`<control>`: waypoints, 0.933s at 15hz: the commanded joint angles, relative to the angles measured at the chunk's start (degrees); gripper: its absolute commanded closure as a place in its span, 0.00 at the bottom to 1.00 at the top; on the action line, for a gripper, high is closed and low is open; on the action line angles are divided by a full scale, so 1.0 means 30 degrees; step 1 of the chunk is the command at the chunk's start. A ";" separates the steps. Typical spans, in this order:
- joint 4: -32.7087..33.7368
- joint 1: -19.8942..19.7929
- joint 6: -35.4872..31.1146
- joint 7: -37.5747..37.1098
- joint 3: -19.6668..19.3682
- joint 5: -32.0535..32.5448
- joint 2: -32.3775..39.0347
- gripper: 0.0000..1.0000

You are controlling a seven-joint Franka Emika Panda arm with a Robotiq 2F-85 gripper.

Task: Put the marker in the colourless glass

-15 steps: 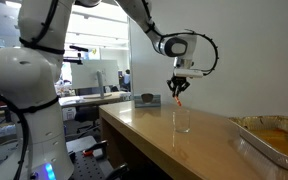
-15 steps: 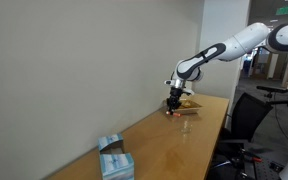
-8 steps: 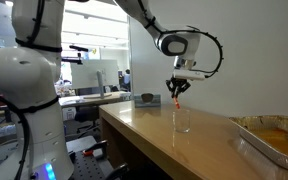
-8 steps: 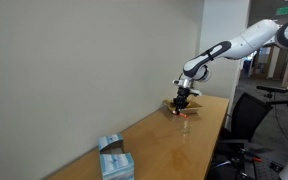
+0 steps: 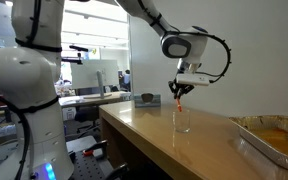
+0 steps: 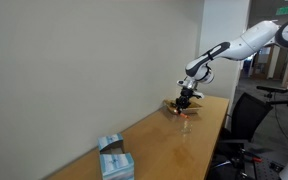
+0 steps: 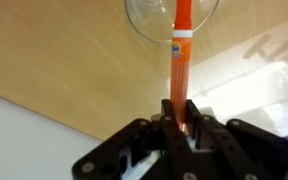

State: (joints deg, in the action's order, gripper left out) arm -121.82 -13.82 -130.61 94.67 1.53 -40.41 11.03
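Observation:
My gripper (image 5: 181,91) is shut on the orange-red marker (image 5: 180,99), which hangs tip-down just above the colourless glass (image 5: 182,120) standing on the wooden table (image 5: 154,140). In the wrist view the marker (image 7: 180,50) runs from between the jaws up to the round rim of the glass (image 7: 149,22) at the top edge, its far end over the glass mouth. In an exterior view the gripper (image 6: 185,101) is small above the far end of the table, and the marker is a small orange stroke under it and the glass is faint there.
A metal tray (image 5: 269,135) with brownish contents sits at the right end of the table. A small grey box (image 5: 147,99) stands at the table's far edge. A blue-white box (image 6: 113,158) lies at the other end of the table. A wall runs along one side.
The gripper with the marker has shifted slightly sideways and now sits over the glass. The glass has not moved.

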 commanded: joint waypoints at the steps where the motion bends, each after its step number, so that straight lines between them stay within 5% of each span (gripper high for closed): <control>1: -0.0810 0.0204 -0.0571 0.1188 -0.0521 -0.1132 -0.0533 0.95; 3: -0.1014 0.0227 -0.0645 0.1609 -0.0746 -0.1366 -0.0488 0.95; 4: -0.1124 0.0226 -0.0640 0.1785 -0.0817 -0.1551 -0.0515 0.57; 6: -0.1262 0.0283 -0.0833 0.1940 -0.0944 -0.1744 -0.0507 0.51; 10: -0.1524 0.0509 -0.1474 0.1482 -0.1075 -0.1288 -0.0879 0.21; 12: -0.1623 0.1054 -0.2155 -0.0339 -0.1219 0.0754 -0.1218 0.05; 14: -0.1722 0.1542 -0.2768 -0.2717 -0.1262 0.3236 -0.1546 0.00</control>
State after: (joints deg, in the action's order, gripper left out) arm -124.46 -12.22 -134.83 95.12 -1.05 -38.93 9.22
